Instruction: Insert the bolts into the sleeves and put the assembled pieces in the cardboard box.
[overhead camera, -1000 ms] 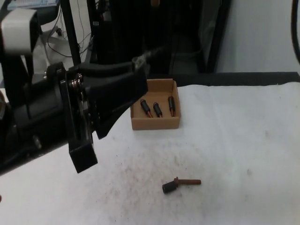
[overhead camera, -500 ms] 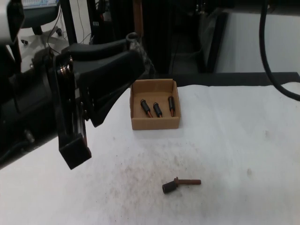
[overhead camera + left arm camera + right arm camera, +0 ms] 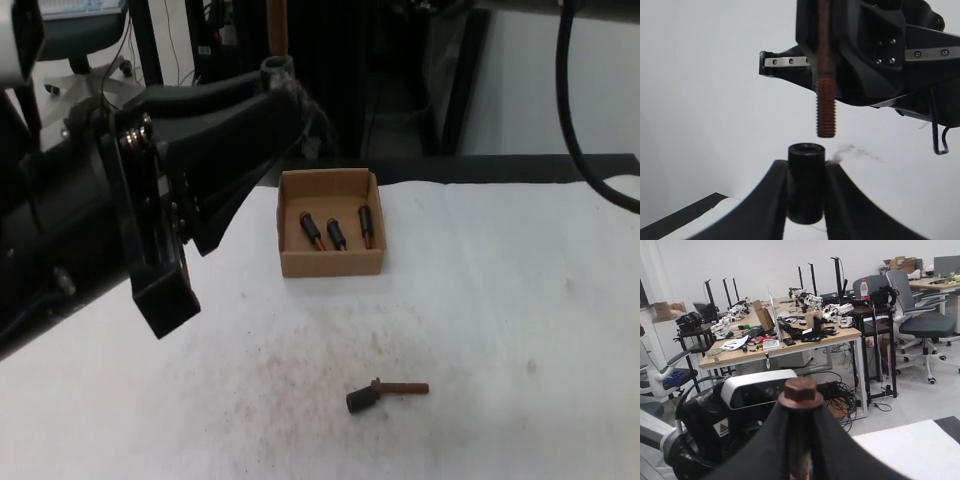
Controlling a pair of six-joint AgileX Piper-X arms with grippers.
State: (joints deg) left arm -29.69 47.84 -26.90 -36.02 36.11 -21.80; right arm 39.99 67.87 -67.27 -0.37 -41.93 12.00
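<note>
Two parts are held: left gripper (image 3: 806, 172) clamps a sleeve (image 3: 806, 192) upright; right gripper (image 3: 799, 415) clamps a bolt (image 3: 825, 110), threaded tip just above the sleeve mouth, not touching. Three assembled pieces (image 3: 336, 234) lie in the box (image 3: 330, 263).

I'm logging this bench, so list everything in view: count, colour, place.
White bench cover: one, white, over the bench.
Brown cardboard box: one, brown, mid-bench towards the back.
Assembled pieces: three, black with rust-brown, lying in the box.
Loose black metal sleeve: one, black, on the cover near the front.
Loose rust-brown metal bolt: one, rust-brown, beside that sleeve.
Black cylindrical metal sleeve: one, black, upright in the left pincer.
Rust-brown threaded metal bolt: one, rust-brown, in the right pincer, tip just above that sleeve.
Wood-topped desks: several, tan, room behind.
Left pincer: one, black, shut on the sleeve.
Right pincer: one, black, shut on the bolt.
</note>
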